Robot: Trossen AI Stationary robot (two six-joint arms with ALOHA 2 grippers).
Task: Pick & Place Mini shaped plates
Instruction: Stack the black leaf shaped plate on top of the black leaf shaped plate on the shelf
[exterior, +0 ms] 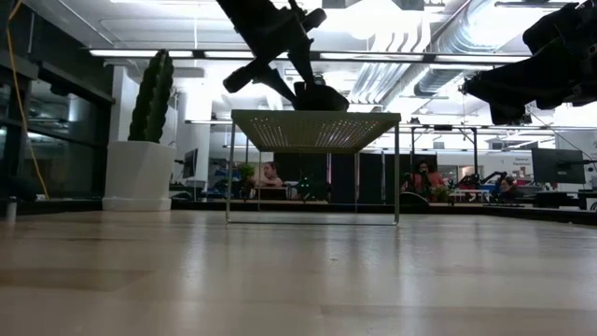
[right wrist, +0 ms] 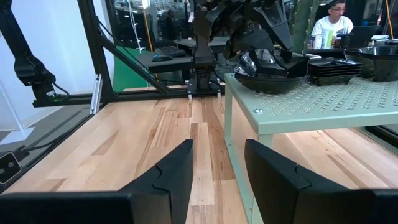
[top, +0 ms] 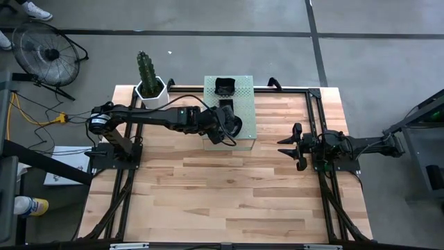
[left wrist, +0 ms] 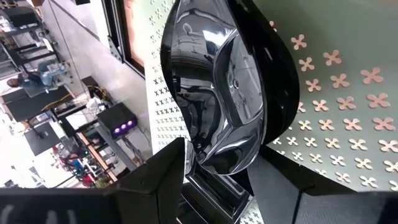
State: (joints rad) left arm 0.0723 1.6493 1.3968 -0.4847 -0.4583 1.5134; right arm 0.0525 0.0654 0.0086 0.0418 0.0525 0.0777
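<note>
A pale green perforated block (top: 244,114) stands at the table's far middle. My left gripper (top: 232,129) reaches over it from the table's left and is part open around a round glossy black mini plate (left wrist: 230,81), which shows close over the block's top in the right wrist view (right wrist: 270,73). Other black square mini plates (top: 224,87) rest farther along the block's top (right wrist: 336,65). My right gripper (top: 288,146) waits open at the table's right, its fingers (right wrist: 168,174) level above the wood. My left gripper has the round plate's rim between its open fingers, one finger on the hollow inner side and one on the outer side. The fingers come slanting down from the table's left. Whether the plate's underside touches the block's top, I cannot tell.
A white hexagonal pot with a cactus (top: 150,89) stands at the table's far left corner. Black frame rails (top: 316,118) run along the table's sides. The bare wooden tabletop (top: 222,194) lies in front of the block. A fan (top: 48,52) stands on the floor beyond.
</note>
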